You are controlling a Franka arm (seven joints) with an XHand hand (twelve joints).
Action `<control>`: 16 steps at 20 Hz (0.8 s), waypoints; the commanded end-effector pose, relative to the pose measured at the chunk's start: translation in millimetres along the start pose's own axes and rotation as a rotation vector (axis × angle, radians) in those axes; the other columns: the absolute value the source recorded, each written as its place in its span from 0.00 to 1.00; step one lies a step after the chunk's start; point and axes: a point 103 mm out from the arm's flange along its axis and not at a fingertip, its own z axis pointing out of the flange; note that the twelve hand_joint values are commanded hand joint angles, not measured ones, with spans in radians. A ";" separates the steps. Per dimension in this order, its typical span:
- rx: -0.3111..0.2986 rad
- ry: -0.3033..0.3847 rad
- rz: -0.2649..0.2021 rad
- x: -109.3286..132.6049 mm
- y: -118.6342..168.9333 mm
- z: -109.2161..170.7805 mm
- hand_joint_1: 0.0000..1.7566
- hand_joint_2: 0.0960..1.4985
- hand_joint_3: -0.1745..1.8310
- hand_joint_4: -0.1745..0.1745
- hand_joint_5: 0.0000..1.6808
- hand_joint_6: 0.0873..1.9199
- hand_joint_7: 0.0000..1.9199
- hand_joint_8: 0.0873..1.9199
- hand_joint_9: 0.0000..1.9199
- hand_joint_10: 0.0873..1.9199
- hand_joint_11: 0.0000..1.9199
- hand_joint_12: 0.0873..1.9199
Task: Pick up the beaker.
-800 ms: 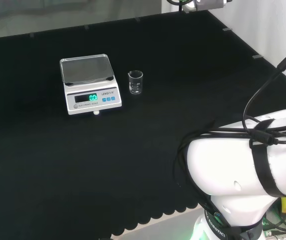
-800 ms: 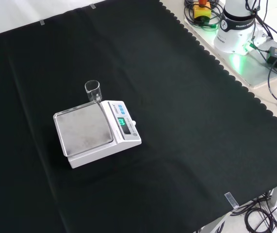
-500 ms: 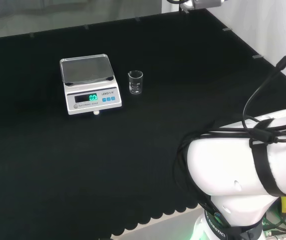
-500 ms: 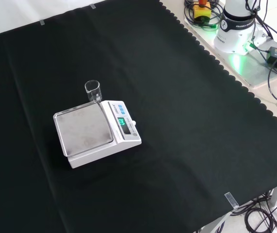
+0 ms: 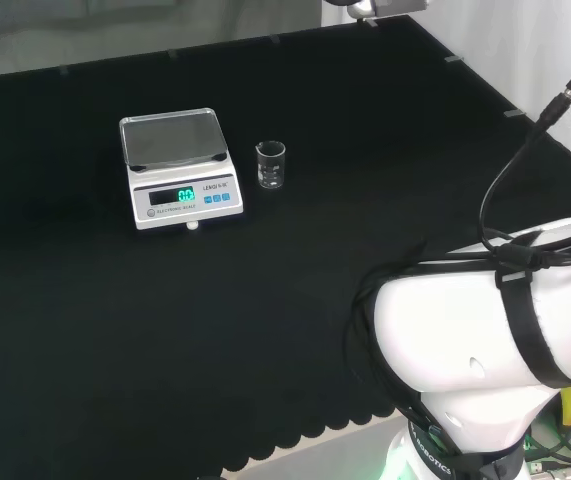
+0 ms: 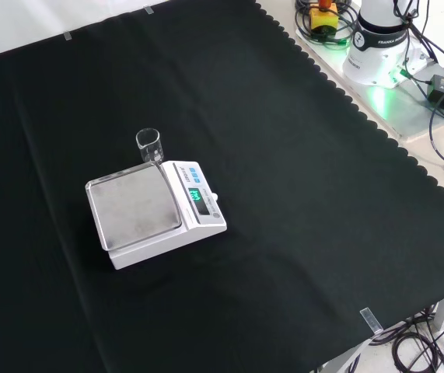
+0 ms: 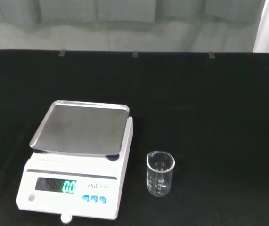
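**Arm link shifts a little; beaker untouched beside the scale**

Since the earlier head view, I see the arm's big white link (image 5: 485,330) sitting slightly differently at the right, and the black cable above it has swung a little; the beaker and the scale are where they were. A small grey-white part at the top edge of the head view may belong to the arm's end, but I cannot make it out, so I cannot tell how the hand is set.

The beaker (image 5: 271,165) stands upright on the black cloth of the desk (image 5: 165,330), just to the right of the scale (image 5: 178,170) in the head view, apart from it. In the front view the beaker (image 6: 149,146) stands just behind the scale (image 6: 155,213), close to its far corner. From the wrist camera I see the beaker (image 7: 160,173) as clear glass with printed marks, and it looks empty. The scale (image 7: 79,157) has a bare metal pan, a lit green display and small blue buttons. The arm's base (image 6: 382,47) stands off the cloth at the front view's upper right, among cables.
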 end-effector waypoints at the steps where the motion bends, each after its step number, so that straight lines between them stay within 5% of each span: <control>1: 0.046 0.026 -0.042 9.5 60.4 42.2 0.20 0.66 0.06 0.19 0.13 0.00 0.04 0.39 0.09 0.46 0.17 0.74; 16: 0.126 0.078 -0.040 21.9 127.8 126.2 0.23 0.65 0.06 0.19 0.16 0.00 0.05 0.40 0.09 0.45 0.17 0.74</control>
